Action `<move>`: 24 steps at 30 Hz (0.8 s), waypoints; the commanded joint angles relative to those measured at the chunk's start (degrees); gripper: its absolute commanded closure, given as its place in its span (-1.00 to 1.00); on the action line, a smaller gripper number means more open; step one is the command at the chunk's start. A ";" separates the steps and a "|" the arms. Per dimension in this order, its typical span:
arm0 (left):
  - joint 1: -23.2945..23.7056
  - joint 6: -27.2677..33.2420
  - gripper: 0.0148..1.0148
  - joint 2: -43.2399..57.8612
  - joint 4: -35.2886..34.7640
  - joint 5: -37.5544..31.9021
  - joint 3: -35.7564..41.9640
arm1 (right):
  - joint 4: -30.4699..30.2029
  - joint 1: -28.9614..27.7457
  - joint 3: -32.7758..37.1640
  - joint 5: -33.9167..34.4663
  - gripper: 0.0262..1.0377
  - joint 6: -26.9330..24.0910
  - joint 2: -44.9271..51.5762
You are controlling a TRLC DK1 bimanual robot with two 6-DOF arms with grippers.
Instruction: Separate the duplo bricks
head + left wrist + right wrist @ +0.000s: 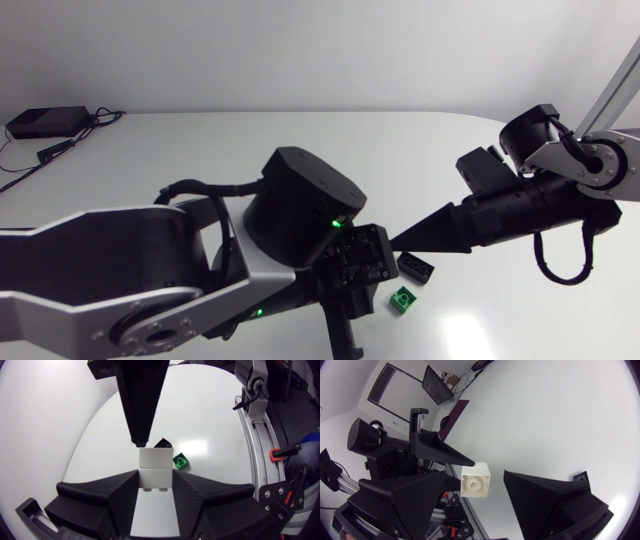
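Left hand (155, 480) grasps stacked white bricks (155, 460), visible only in wrist views. Right hand (475, 477) is released, straddling them. Black brick (416, 267) and green brick (403, 300) lie on the desk (200, 150).

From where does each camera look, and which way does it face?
Head view: fixed above the table, looking down; left arm enters left, right arm right.
Left wrist view: on the left arm, looking across the table; left jaws shut on the white brick stack.
Right wrist view: on the right arm, facing that stack between open right jaws.
Head and left wrist views share the green brick and black brick.
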 commanded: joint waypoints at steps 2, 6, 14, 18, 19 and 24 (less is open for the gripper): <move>-0.52 -1.11 0.44 1.67 1.06 -0.22 1.28 | -0.53 1.24 0.85 -0.38 -0.56 0.79 1.35; -0.34 -1.11 0.44 2.02 1.50 -0.22 1.54 | -0.36 1.86 0.14 -0.38 -0.24 0.44 1.79; 0.01 -1.02 0.44 1.85 1.67 -0.22 1.81 | 0.08 1.86 -0.73 0.06 0.08 0.09 1.88; 0.18 -1.02 0.44 1.41 1.67 -0.31 1.98 | 0.43 1.86 -1.61 0.06 0.08 -0.18 2.05; 0.18 -1.02 0.44 1.32 1.67 -0.22 1.98 | 0.52 1.86 -1.79 0.06 0.08 -0.27 2.05; 0.18 -1.02 0.44 1.06 1.50 -0.40 2.25 | 0.70 1.94 -2.58 0.24 0.08 -0.44 2.05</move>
